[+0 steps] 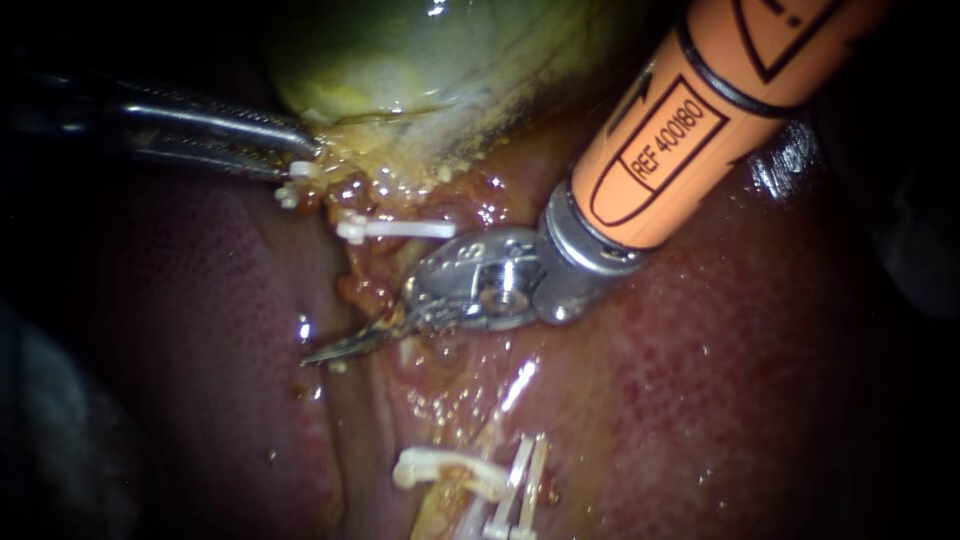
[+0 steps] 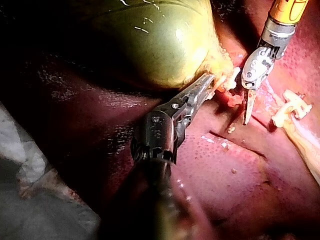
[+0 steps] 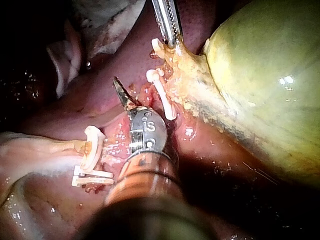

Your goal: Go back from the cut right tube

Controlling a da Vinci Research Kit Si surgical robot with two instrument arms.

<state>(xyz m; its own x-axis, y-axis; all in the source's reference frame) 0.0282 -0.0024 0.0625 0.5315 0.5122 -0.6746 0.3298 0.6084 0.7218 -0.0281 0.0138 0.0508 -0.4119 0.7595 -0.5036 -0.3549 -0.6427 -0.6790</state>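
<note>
The cut tube [image 3: 50, 149] lies in two parts on the liver [image 1: 760, 400]. Its pale near end carries a cluster of white clips [image 1: 525, 470] at the near edge of the scene. A single white clip [image 1: 395, 229] lies crosswise at the far side, close under the gallbladder [image 1: 420, 50]. Between them is a strip of raw, wet tissue, and I cannot tell from the endoscope view whether this is the right tube.

The right instrument [image 1: 335, 350] comes in from the far right. Its orange shaft slopes down to a metal wrist just near of the single clip. Its thin blades are pressed together, hold nothing and point left over the groove in the liver, clear of both clip groups. To the near left of the tip the liver surface is bare.

The left instrument [image 1: 305, 155] reaches in from the left, nearly level. Its jaws are clamped on the yellowish neck of the gallbladder, beside a small white clip piece [image 1: 290, 192], well apart from the blades.
</note>
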